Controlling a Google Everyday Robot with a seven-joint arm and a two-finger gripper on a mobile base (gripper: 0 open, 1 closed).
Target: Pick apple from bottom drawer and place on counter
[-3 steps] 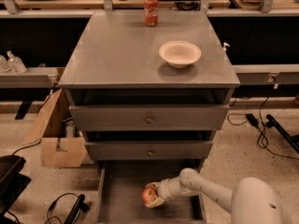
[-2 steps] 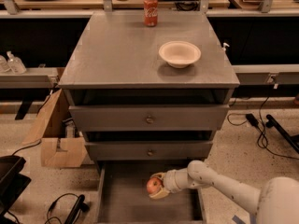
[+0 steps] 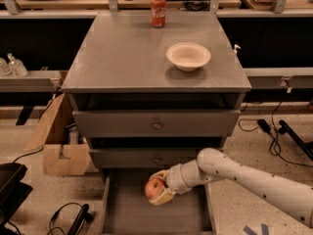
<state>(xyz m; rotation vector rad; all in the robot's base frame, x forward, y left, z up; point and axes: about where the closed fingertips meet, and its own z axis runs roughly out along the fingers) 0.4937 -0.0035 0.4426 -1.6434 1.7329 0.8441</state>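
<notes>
1. Bottom drawer (image 3: 122, 222): pulled out at the foot of the grey cabinet (image 3: 230, 112). Flat grey floor, thin side walls.
2. Gripper (image 3: 159, 187): raised above the open drawer, in front of the cabinet. Fingers are clamped on the apple, one above and one below.
3. Apple (image 3: 152, 188): red with a yellowish patch, held over the drawer floor. It is clear of the floor.
4. White arm (image 3: 254, 180): reaches in from the cabinet's right side.
5. Upper front (image 3: 117, 124) and lower front (image 3: 122, 158): both closed, each with a small round knob, stacked above the open drawer.
6. Counter (image 3: 122, 58): the cabinet's top slab. A white bowl (image 3: 189, 56) sits right of centre. A red soda can (image 3: 158, 11) stands upright at the far edge, well apart from the bowl.
7. Cardboard box (image 3: 54, 141): on the floor left of the cabinet. Black cables (image 3: 271, 131) lie on the floor to its right.
</notes>
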